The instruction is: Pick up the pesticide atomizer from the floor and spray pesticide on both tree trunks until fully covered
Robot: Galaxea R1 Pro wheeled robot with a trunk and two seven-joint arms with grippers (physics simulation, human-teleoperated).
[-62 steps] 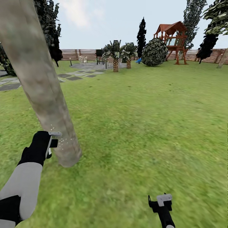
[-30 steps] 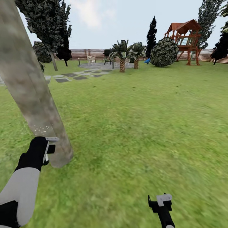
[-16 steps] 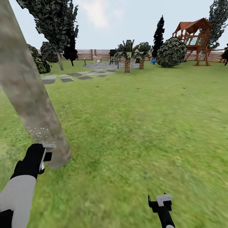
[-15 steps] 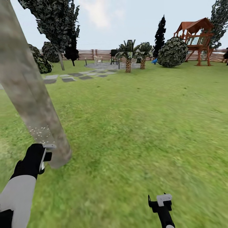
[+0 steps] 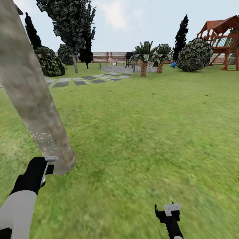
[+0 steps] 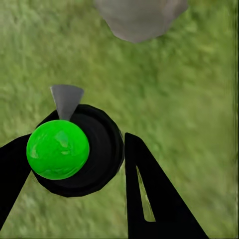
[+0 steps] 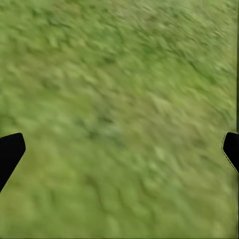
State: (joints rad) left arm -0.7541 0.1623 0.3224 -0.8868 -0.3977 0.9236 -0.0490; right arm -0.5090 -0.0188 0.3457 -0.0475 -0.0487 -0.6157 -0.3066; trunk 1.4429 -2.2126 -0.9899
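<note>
**Atomizer at the trunk base, view swinging left**

The left claw [image 6: 74, 164] is gripping the atomizer [image 6: 74, 157], its black fingers [image 6: 149, 199] pressing on either side of the black body under the green ball top, with the grey nozzle [image 6: 66, 99] pointing toward the trunk [image 6: 139, 17]. In the head view the left claw [image 5: 44, 166] is holding the atomizer [image 5: 49, 162] just beside the foot of the trunk [image 5: 31, 96], low over the lawn [image 5: 149, 132]. A patch of pale specks [image 5: 44, 139] is showing on the bark just above the nozzle.

Compared with half a second ago, the whole head view is shifting: the palms [image 5: 151, 58], the round bush [image 5: 196, 54] and the playhouse [image 5: 225, 39] are all sitting further toward the right edge, and more dark trees [image 5: 71, 30] are appearing at the left, so the camera is turning, not the things. The left arm is sitting slightly lower in the picture, and the specks are lying at much the same height on the trunk.

The right claw [image 5: 167, 212] is hanging low over bare grass, well apart from the trunk; in its wrist view its fingertips [image 7: 10, 152] are spread wide with grass [image 7: 119, 109] between them.
</note>
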